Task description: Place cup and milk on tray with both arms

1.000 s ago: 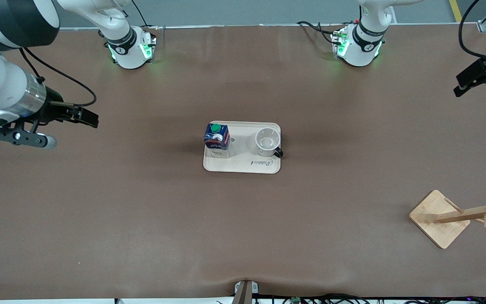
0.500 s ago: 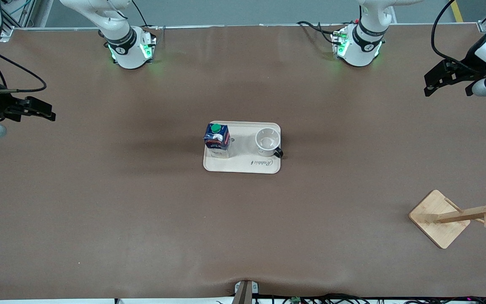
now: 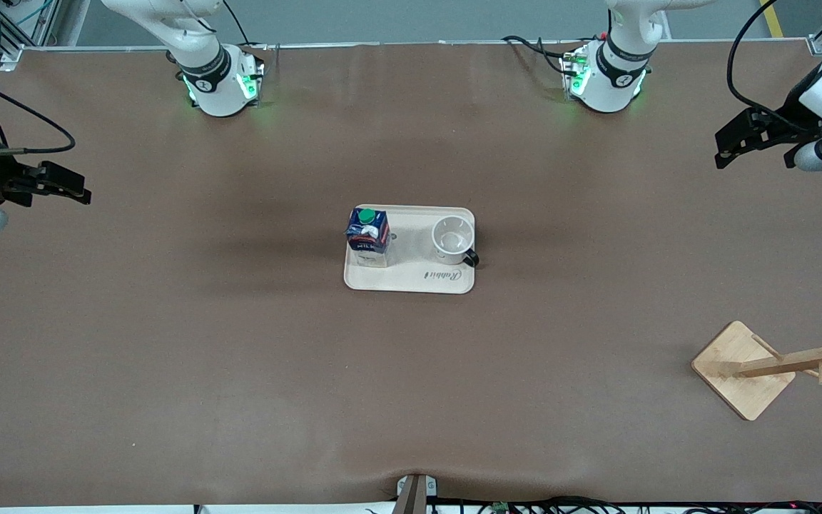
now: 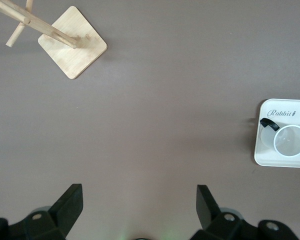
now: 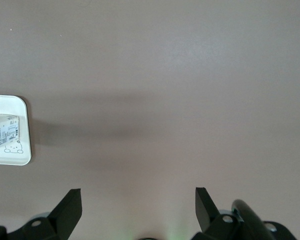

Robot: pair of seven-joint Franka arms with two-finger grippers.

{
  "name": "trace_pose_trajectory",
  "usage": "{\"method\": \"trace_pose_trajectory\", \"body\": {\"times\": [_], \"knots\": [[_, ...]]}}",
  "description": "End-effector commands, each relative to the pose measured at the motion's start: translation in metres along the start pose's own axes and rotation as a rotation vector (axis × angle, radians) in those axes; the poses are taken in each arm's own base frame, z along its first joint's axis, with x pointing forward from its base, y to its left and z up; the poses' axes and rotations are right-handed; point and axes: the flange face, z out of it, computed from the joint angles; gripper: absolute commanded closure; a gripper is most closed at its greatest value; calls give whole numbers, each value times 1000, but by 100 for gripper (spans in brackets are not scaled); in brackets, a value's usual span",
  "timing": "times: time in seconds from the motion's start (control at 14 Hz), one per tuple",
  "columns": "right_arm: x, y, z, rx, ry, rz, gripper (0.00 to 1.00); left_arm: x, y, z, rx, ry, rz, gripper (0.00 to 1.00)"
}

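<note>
Our small white smiley mug and dark blue green-capped milk carton stand on the cream rectangular tray. Left gripper and right gripper hang spread, empty, over the table's ends. We see little risk; only a stray sweep could topple the carton.

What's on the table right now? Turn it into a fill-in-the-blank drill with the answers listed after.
1. The milk and the cup both stand on the ____.
2. The milk's round cap is coloured ____.
3. The left gripper and the right gripper both have their fingers ____, holding nothing.
4. The wooden rack lies toward the ____ arm's end of the table.

Missing words: tray; green; open; left
</note>
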Motion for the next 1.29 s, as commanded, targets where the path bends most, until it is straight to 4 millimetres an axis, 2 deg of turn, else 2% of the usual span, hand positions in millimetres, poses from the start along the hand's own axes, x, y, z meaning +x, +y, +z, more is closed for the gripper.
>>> {"method": "trace_pose_trajectory", "body": {"times": [0.0, 0.71, 1.07, 1.21], "knots": [[-7, 1, -4, 10, 0, -4, 0, 0, 1, -3, -14, 22, 6, 0], [-6, -1, 0, 10, -17, -7, 0, 5, 0, 5, -7, 4, 7, 0], [-8, -1, 5, 12, -42, -5, 0, 5, -1, 0, -10, 15, 8, 0], [-10, 5, 10, 15, -76, 5, 0, 7, -1, 4, -9, 7, 4, 0]]}}
